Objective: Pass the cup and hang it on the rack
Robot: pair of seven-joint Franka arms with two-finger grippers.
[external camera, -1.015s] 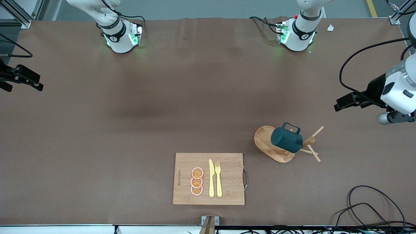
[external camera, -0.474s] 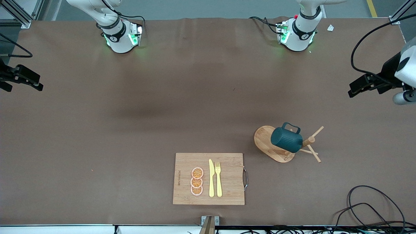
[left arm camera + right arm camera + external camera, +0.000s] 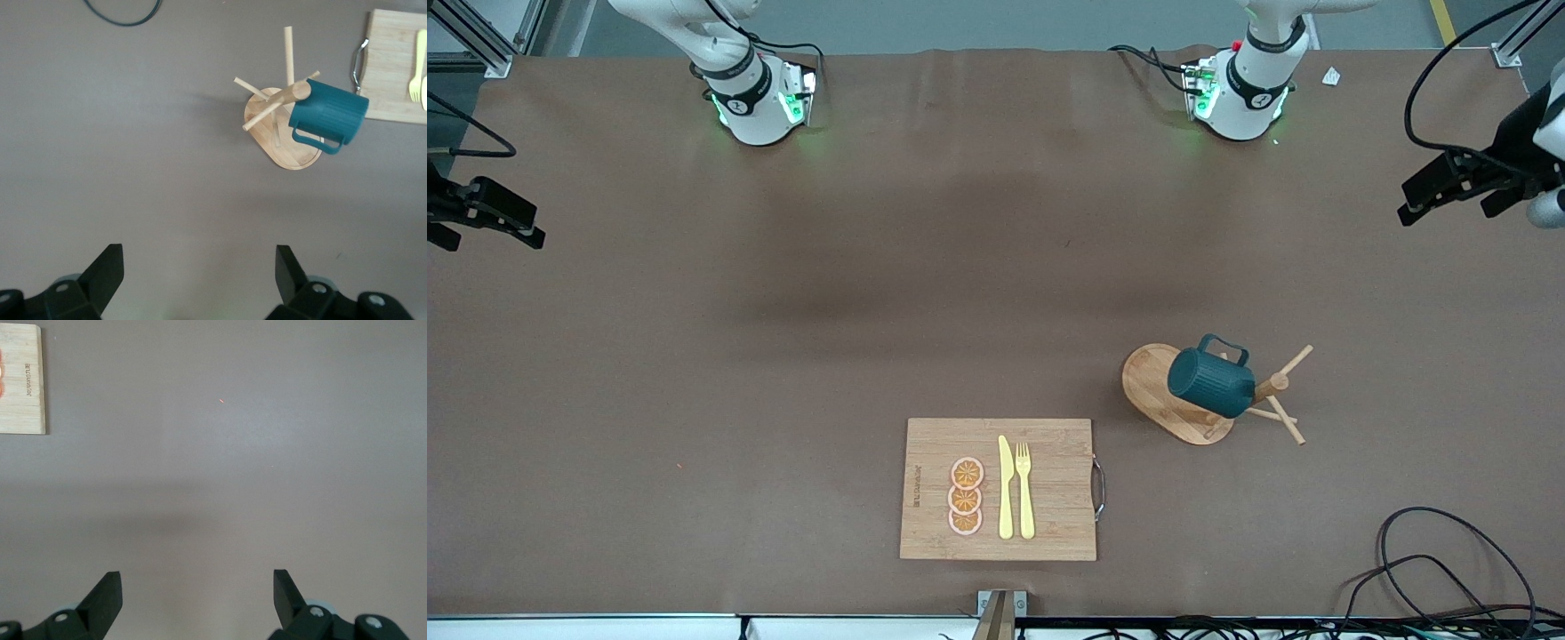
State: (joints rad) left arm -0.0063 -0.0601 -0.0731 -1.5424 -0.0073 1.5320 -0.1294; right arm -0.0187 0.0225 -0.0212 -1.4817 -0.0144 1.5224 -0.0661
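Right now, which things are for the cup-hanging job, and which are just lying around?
For the job:
- cup, hanging on the rack
- rack
- left gripper, open, empty
- right gripper, open, empty

Just lying about:
- cutting board
- orange slices
- knife
- fork
- cables

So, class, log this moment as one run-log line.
ribbed dark teal cup: hung on light wooden rack | left gripper: open, empty | right gripper: open, waiting

Dark teal cup (image 3: 1210, 383), ribbed outside, on the light wooden rack (image 3: 1163, 397). Beside the rack, a pale bamboo board (image 3: 1049, 498) carries yellow cutlery (image 3: 1015, 488) and orange slices (image 3: 966, 496). Brown table (image 3: 783, 356), black grippers.
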